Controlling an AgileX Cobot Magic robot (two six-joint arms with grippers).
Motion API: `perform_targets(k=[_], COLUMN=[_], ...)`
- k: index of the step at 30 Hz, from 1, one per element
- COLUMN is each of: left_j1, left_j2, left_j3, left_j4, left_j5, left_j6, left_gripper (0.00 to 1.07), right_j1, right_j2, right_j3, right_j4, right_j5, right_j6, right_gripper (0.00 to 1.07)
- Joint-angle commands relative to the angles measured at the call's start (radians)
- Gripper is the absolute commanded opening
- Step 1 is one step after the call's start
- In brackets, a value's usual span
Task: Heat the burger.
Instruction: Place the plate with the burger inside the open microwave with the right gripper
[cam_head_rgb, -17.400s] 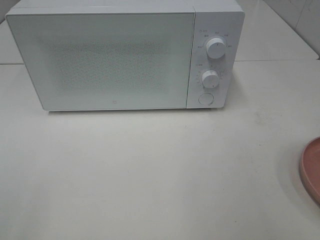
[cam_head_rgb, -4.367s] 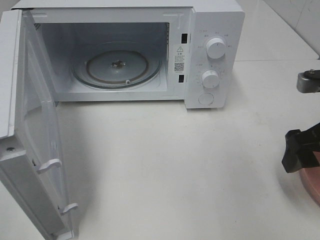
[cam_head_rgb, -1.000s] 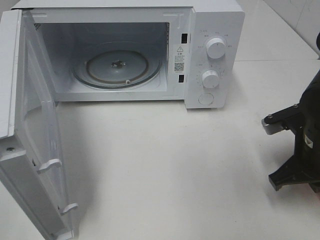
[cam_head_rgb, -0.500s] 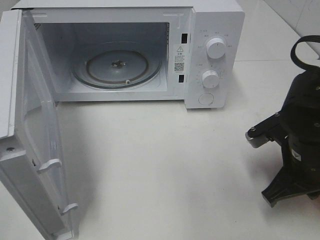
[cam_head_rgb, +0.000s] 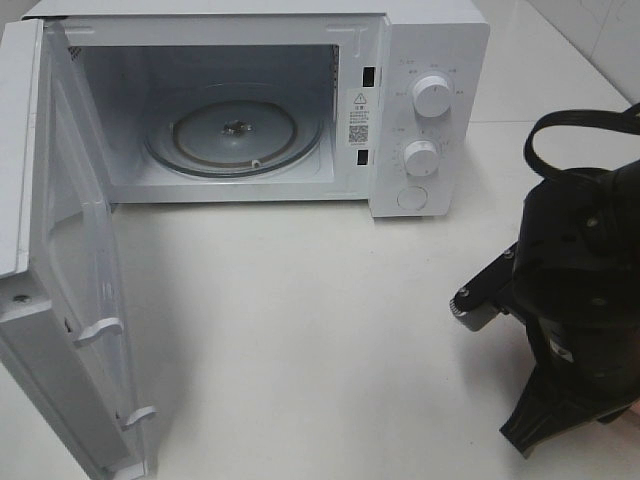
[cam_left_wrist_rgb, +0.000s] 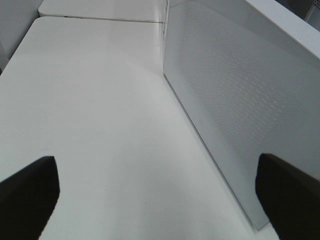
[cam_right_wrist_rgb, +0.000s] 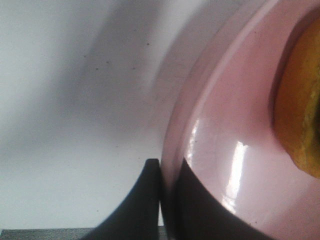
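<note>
White table (cam_head_rgb: 300, 330), pink plate (cam_right_wrist_rgb: 225, 140), burger (cam_right_wrist_rgb: 300, 105) barely visible.

At the right edge of the high view, the right arm (cam_head_rgb: 580, 270) is a bulky matte-black housing. A black cable (cam_head_rgb: 570, 113) loops above it, a small black bracket (cam_head_rgb: 478, 305) with round screw heads sits on its left, and a flared black wedge (cam_head_rgb: 540, 425) sits at the lower right. The left gripper (cam_left_wrist_rgb: 160, 200) shows two rounded dark fingertips (cam_left_wrist_rgb: 27, 197), while the right gripper (cam_right_wrist_rgb: 167, 167) has smooth, black, curved fingers (cam_right_wrist_rgb: 135, 210) tapering to thin tips.
</note>
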Motion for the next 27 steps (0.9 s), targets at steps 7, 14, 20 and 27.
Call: perform_targets(k=[7,14,20,27], left_j1=[0.001,0.001,0.001,0.001], left_j2=[-0.023,-0.023,-0.023,-0.023], left_j3=[-0.001,-0.001,-0.001,-0.001], left_j4=[-0.004,-0.004,-0.004,-0.004], left_j5=[-0.009,-0.009,-0.009,-0.009], left_j6=[-0.003,-0.003,-0.003,-0.003], left_gripper=[1.00,1.00,1.00,1.00], right_j1=[0.116,0.225,0.298,0.404], right_j2=[-0.010,-0.010,-0.010,-0.010], right_j3=[0.003,0.003,0.003,0.003], right_j4=[-0.033,-0.035,-0.037,-0.055], right_j5=[0.079,0.081,0.093,0.099], right_j6=[0.020,0.021,0.021,0.013], right_gripper=[0.00,0.00,0.00,0.01])
